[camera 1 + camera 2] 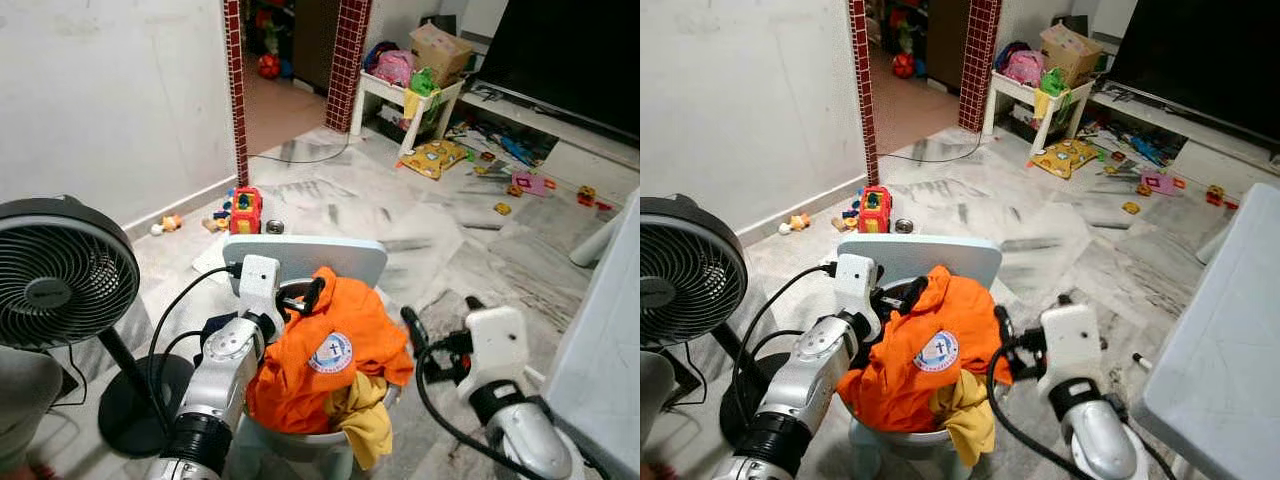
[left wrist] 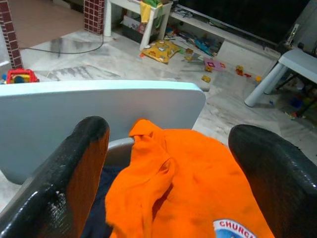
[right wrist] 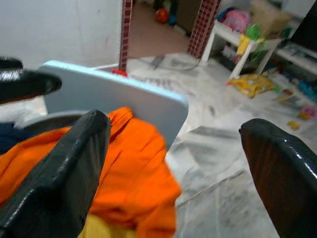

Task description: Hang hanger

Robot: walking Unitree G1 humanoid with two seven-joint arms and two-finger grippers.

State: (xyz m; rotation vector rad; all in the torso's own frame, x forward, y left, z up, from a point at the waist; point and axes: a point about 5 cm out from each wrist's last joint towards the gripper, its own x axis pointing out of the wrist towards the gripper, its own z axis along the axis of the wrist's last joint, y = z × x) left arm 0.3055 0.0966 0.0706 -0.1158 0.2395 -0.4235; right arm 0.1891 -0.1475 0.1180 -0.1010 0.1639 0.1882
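The head's two eyes look forward and down from close above an orange shirt (image 1: 330, 350) heaped on a pale chair (image 1: 305, 257). Each wrist camera peers along its fingers, very near, sharing that shirt, chair and far toys.

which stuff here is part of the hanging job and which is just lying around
Job:
orange shirt on the light blue chair
left end effector, open at the shirt
right end effector, open beside it

Lying about:
fan
toy truck
white toy table
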